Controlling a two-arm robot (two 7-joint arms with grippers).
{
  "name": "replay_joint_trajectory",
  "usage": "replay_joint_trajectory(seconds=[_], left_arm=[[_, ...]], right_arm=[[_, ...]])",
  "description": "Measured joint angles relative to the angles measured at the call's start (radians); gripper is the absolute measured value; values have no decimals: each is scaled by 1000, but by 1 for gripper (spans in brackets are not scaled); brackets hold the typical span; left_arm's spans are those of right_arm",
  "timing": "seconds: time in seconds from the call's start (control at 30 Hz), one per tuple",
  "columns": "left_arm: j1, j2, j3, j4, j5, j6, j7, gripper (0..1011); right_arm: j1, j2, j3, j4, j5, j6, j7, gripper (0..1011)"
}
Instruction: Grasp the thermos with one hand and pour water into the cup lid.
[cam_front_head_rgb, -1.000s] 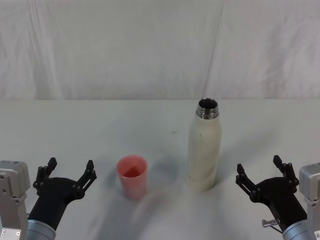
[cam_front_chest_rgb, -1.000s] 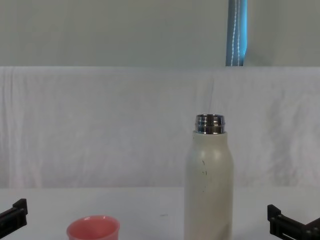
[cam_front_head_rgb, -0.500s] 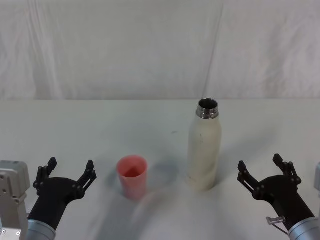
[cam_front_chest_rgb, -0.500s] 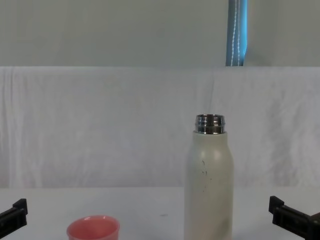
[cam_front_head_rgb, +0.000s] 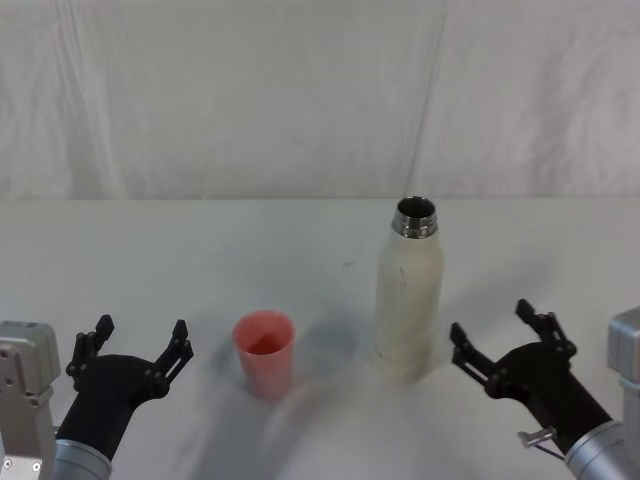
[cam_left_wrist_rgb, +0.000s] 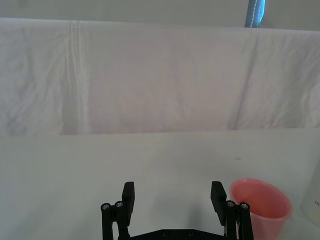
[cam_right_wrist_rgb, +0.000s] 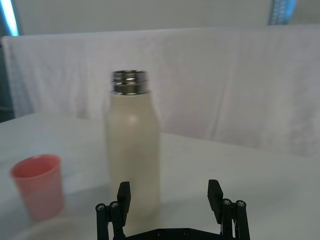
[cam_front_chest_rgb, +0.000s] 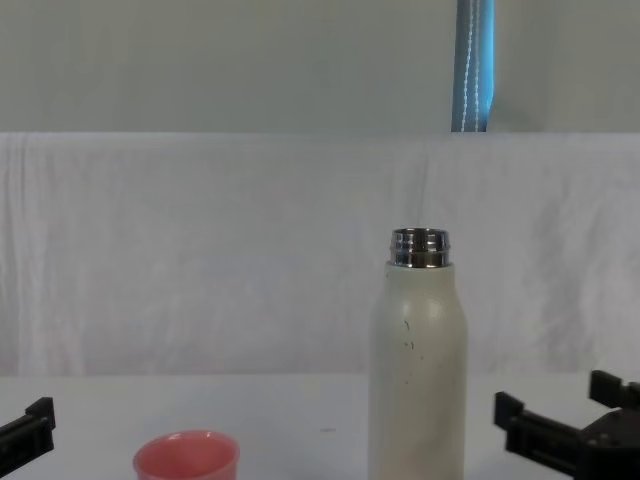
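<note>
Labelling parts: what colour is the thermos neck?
Shiny silver steel, on the thermos; clearest in the right wrist view.

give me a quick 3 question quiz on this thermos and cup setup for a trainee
1. True or false: the thermos stands upright with its steel neck uncapped.
2. Which gripper is nearer the thermos? A) the left gripper B) the right gripper
3. Fill in: the cup lid stands on the thermos's ____ side, as the robot sees it.

Key
1. True. The neck is open at the top and the body is vertical.
2. B. The right gripper is open beside the thermos, not touching it; the left gripper is open next to the cup lid on its far side from the thermos.
3. Left. The two stand apart on the white table.
</note>
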Motion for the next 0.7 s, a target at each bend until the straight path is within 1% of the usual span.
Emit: replay_joint_trajectory(seconds=[0.1, 0.27, 0.33, 0.47, 0.7], left_arm=[[0, 0, 0, 0, 0, 0, 0, 1001], [0, 0, 0, 0, 0, 0, 0, 1001], [0, 0, 0, 0, 0, 0, 0, 1001], [0, 0, 0, 0, 0, 0, 0, 1001], [0, 0, 0, 0, 0, 0, 0, 1001]], right_arm=[[15, 10, -22, 12, 0, 0, 32, 1001], [35, 15, -52, 37, 0, -5, 57, 1001], [46, 14, -62, 57, 0, -10, 62, 1001], [63, 3, -75, 88, 0, -19, 61, 1001], [85, -26, -81, 127, 3, -29, 39, 1001]])
